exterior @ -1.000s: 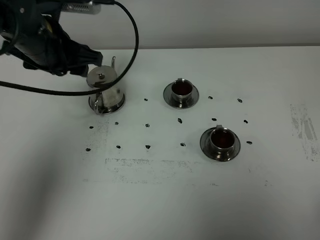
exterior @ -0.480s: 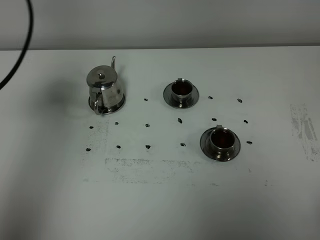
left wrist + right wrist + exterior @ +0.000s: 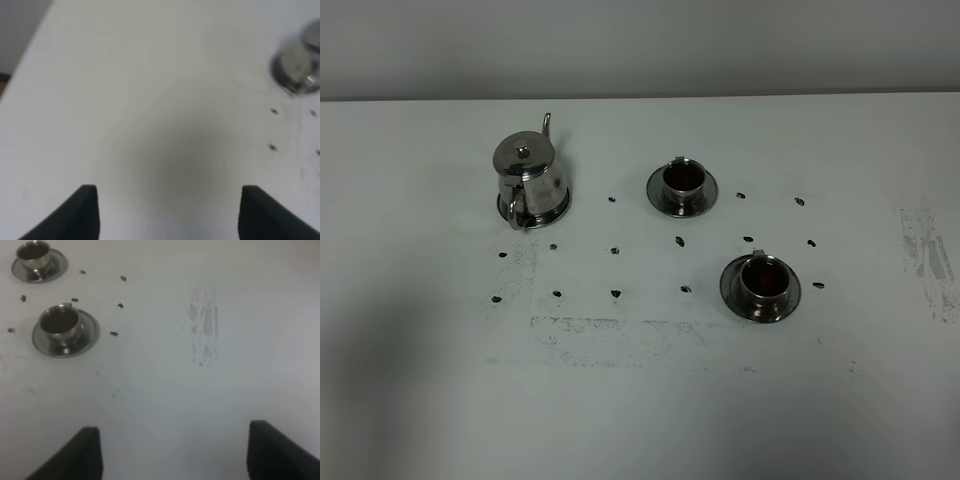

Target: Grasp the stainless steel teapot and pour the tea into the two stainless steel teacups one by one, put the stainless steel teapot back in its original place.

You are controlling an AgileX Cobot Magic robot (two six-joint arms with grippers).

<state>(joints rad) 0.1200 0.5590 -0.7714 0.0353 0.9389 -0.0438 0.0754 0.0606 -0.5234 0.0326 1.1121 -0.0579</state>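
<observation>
With both small shiny steel cups (image 3: 685, 178) (image 3: 764, 279) holding reddish-brown tea and the bell-shaped steel teapot (image 3: 529, 178) standing far left on its disc, both grippers (image 3: 167, 210) (image 3: 172, 452) hang spread and empty, so nothing seems left to do.

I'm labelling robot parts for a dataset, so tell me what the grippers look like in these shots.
Only fingertips show. The left gripper has two dark, nearly black fingers with blunt, angular tips, plain and unmarked. The right gripper looks the same: two dark matte fingers. No cables or arm bodies are visible in any view.
</observation>
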